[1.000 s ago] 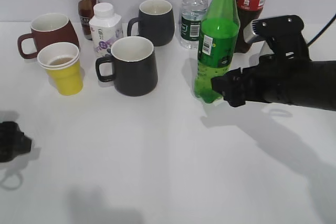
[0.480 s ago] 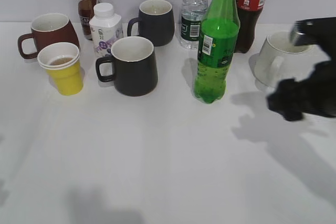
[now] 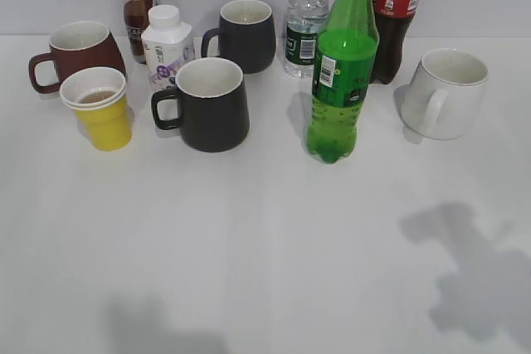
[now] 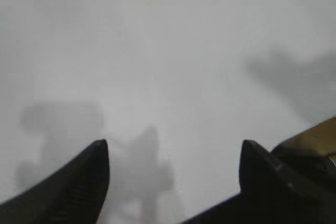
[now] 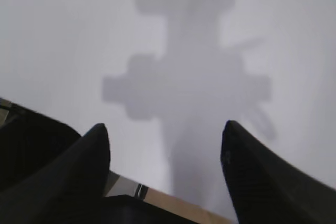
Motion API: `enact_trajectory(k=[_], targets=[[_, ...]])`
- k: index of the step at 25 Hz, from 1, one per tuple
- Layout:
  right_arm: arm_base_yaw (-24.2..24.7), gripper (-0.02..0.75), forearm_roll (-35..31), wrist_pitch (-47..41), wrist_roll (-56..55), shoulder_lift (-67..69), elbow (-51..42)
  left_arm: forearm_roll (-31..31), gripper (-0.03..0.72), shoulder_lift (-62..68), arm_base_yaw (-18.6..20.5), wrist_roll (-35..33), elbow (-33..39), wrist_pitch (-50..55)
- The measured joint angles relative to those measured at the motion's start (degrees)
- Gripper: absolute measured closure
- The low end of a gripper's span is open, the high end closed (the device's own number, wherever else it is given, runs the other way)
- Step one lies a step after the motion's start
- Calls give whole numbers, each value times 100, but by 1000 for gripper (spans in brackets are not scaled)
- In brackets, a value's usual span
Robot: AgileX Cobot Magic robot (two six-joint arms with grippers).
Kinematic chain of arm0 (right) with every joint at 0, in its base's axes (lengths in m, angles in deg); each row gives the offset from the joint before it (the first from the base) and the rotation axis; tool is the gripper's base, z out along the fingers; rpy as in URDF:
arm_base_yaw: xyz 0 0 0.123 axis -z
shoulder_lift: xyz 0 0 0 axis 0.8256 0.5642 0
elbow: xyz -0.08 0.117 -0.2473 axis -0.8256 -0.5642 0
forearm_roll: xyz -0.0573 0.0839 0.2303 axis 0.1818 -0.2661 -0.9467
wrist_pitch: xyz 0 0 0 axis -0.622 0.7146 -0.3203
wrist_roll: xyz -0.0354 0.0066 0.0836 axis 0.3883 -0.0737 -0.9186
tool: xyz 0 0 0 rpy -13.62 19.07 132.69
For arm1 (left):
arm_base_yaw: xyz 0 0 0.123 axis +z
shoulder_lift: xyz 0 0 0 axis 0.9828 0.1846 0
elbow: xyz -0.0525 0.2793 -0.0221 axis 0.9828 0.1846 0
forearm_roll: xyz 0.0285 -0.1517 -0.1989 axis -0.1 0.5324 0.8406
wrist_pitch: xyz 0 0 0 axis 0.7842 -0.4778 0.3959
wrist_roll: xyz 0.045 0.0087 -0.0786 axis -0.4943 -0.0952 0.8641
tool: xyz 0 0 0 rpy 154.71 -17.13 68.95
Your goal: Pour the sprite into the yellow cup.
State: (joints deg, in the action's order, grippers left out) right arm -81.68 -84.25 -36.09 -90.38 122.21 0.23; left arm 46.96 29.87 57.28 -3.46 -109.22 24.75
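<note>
Both hands are off the scene in the exterior view; only the wrist views show them. Left hand (image 4: pixel 173 153) hangs over bare white table (image 3: pixel 265 271) with its two dark fingers spread wide and nothing between them. Right hand (image 5: pixel 165 140) is likewise wide apart and empty, looking down at its own shadow on the table.

The sprite bottle (image 3: pixel 340 68) stands upright right of centre, just in front of the clear water bottle (image 3: pixel 305 18) and the dark cola bottle with the red label (image 3: pixel 397 14), with a white mug (image 3: pixel 446 93) to its right. Its long axis is vertical, the green neck pointing straight up; no cap is visible on the mouth, though the top is cut by the frame edge. It looks mostly full, so I judge it fairly heavy and top-loaded, with thin, smooth plastic walls that give under pressure and may slip. The labelled waist, or just below it above the dimpled base, seems the soundest place to grip, from the open right side.

The yellow paper cup (image 3: pixel 101 113) sits at the left, mouth up, in front of the brown-red mug (image 3: pixel 76 51) and well apart from the bottle, beyond a black mug (image 3: pixel 209 105). Being paper, it is probably light and easy to tip.
</note>
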Motion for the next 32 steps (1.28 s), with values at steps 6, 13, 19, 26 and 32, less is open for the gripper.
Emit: enact_trajectory(k=[6,13,19,26,32], targets=[[0,246,-43,-732,111,-1700,-372,0,101,-734,0,-138,431,-569],[0,246,-41,-746,199,-3594,-708,0,101,-734,-2,-157,480,-677],[0,246,-22,-741,199,-4278,-713,0,101,-734,-2,-157,480,-677],[0,246,-22,-741,199,-4297,-713,0,120,-734,-2,-157,480,-682],[37,246,-17,-734,199,-4297,-727,-69,173,-761,50,-157,480,-682]])
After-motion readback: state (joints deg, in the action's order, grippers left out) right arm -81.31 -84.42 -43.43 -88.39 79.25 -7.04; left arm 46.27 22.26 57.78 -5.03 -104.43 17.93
